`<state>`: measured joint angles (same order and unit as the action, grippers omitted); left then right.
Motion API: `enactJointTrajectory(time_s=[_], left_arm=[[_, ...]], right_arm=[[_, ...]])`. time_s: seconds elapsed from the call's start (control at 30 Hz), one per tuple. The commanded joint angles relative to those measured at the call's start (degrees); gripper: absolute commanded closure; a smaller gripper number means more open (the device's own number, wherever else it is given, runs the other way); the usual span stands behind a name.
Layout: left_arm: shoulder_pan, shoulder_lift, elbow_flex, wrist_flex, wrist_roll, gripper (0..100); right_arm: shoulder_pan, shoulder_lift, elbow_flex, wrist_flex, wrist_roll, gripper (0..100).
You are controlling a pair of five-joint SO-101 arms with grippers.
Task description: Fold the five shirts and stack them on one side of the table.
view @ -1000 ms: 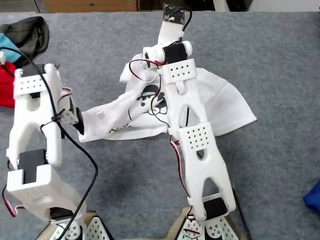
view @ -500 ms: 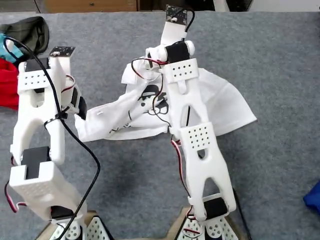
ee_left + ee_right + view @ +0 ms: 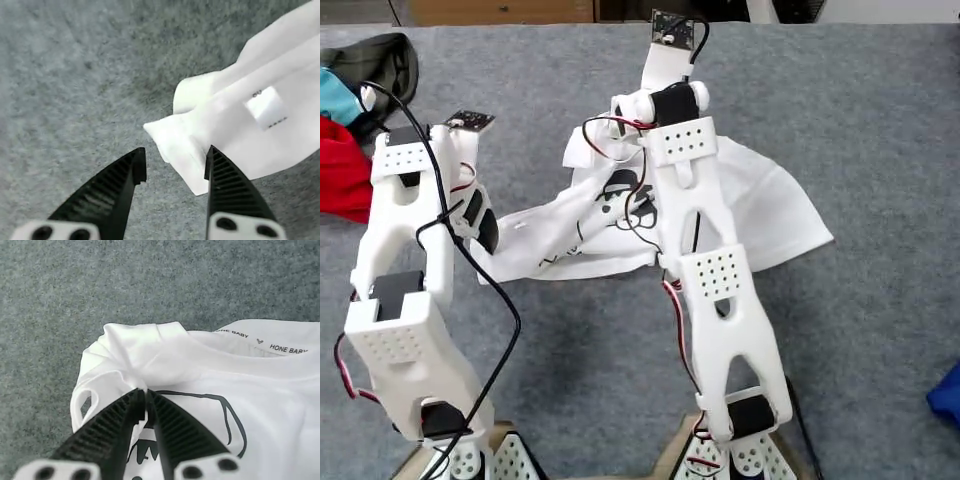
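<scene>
A white shirt is clamped near the collar by the right end effector, the left end effector held apart over its corner, seemingly for folding.

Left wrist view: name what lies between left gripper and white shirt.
In the left wrist view, nothing: the open left gripper brackets a corner of the white shirt, with bare grey table cover between one finger and the cloth.

White plastic left arm and white plastic right arm carry perforated panels, black servo motors, and looping black cable and red cable. Black left gripper and black right gripper have ribbed inner faces.
</scene>
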<state>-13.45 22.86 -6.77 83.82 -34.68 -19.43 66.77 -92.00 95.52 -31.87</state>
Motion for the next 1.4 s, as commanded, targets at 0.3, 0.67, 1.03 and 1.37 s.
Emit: enactJointTrajectory(time_s=[0.3, 0.67, 1.03, 1.37], left_arm=[[-0.1, 2.0, -4.8, -1.4, -0.7, 88], [-0.1, 9.4, -12.7, 3.9, -0.6, 82], [0.0, 14.3, -15.8, 5.2, -0.7, 87], [0.0, 14.5, -15.7, 5.2, -0.7, 91]], right_arm=[[0.7, -1.5, -2.9, -1.2, -0.3, 99.2], [0.7, -1.5, -3.1, -1.2, -0.3, 99.2], [0.7, -1.5, -3.1, -1.2, -0.3, 99.2], [0.7, -1.5, -3.2, -1.2, -0.3, 99.2]])
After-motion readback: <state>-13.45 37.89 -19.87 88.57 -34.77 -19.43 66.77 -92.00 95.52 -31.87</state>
